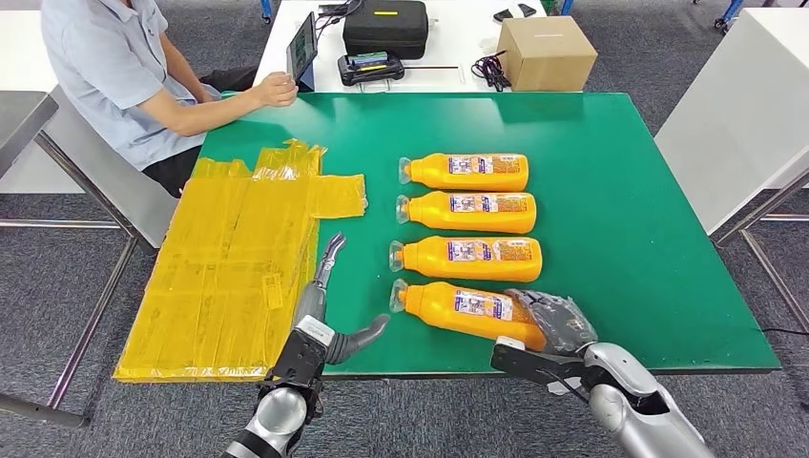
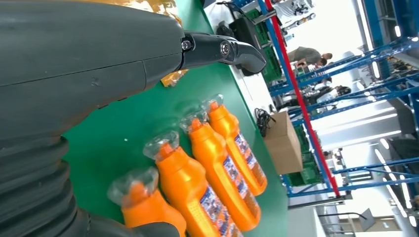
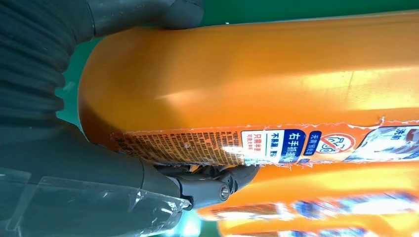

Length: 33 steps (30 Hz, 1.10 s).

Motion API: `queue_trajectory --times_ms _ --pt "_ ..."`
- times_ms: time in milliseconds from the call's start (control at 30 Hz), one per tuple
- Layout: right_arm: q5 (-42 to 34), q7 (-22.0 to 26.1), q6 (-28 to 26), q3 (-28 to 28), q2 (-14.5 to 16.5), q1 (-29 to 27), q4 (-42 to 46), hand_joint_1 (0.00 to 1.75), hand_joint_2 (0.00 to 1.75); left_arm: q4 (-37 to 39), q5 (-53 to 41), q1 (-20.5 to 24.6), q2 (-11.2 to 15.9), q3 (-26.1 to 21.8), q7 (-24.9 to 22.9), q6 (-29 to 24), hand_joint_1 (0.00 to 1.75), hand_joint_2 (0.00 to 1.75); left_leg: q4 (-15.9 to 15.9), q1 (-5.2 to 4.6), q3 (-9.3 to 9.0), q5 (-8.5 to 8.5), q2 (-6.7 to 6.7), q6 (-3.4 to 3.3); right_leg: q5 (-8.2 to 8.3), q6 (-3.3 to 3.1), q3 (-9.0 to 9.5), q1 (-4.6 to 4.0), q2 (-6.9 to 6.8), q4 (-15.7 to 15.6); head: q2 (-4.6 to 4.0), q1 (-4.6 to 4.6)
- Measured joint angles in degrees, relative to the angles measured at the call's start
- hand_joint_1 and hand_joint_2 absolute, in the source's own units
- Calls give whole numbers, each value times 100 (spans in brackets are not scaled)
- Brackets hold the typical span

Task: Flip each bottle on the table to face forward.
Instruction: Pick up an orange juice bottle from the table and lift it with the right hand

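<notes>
Four orange bottles lie in a column on the green table (image 1: 620, 219), clear caps pointing left, labels up. My right hand (image 1: 553, 320) grips the base end of the nearest bottle (image 1: 467, 307); in the right wrist view its thumb and fingers (image 3: 207, 185) wrap that bottle (image 3: 257, 79) around its bottom. The other three bottles (image 1: 472, 259), (image 1: 472, 211), (image 1: 467, 172) lie farther back. My left hand (image 1: 329, 305) hovers open left of the nearest bottle's cap, fingers stretched forward, holding nothing. The left wrist view shows the bottle row (image 2: 197, 187) beyond its fingers (image 2: 222, 49).
A flat board wrapped in yellow tape covers the table's left side. A person (image 1: 143, 76) sits at the far left corner with a hand on the table. Behind stand a cardboard box (image 1: 546, 52), a black case (image 1: 385, 27) and a tablet (image 1: 302, 48).
</notes>
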<state>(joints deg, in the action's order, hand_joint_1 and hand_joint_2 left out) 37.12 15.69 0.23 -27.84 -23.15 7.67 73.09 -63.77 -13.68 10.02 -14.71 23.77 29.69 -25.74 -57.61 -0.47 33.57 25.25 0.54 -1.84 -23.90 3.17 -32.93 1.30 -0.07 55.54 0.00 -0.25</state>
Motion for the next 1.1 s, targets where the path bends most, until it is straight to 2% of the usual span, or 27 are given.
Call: queue_trajectory --times_ms 200,367,500,800,1000,1100 --pt "-744 562 127 453 549 -337 126 175 175 -1 1042 15 -105 -25 84 443 0 175 2 2 5 0 2 0 -1 0 -1 -2 -1 1 0 -1" --pt "-1019 717 212 736 863 -470 258 175 175 -14 1702 12 -146 -122 72 756 0 175 3 0 5 0 3 0 -1 0 -1 1 -2 1 0 -1" --pt "-1054 779 218 867 1000 -500 315 175 175 -52 2223 -12 -150 -185 -17 1135 0 175 2 -1 5 0 2 0 0 0 0 2 -1 1 0 0" --pt "-1286 1031 9 1208 1299 -485 326 175 175 -297 4437 -396 -98 -305 -833 2977 0 175 3 0 7 1 2 0 -1 0 -3 1 -1 1 0 -1" --pt "-1465 1169 39 1296 1473 -429 343 173 175 -297 4860 -523 -51 -350 -980 3595 0 175 4 0 7 0 3 0 -1 0 -2 1 -1 1 0 0" --pt "-1486 1193 105 1288 1553 -379 340 169 175 -277 4753 -510 -36 -338 -925 3674 0 175 4 -1 6 -1 3 0 -1 0 -2 2 -1 1 0 0"
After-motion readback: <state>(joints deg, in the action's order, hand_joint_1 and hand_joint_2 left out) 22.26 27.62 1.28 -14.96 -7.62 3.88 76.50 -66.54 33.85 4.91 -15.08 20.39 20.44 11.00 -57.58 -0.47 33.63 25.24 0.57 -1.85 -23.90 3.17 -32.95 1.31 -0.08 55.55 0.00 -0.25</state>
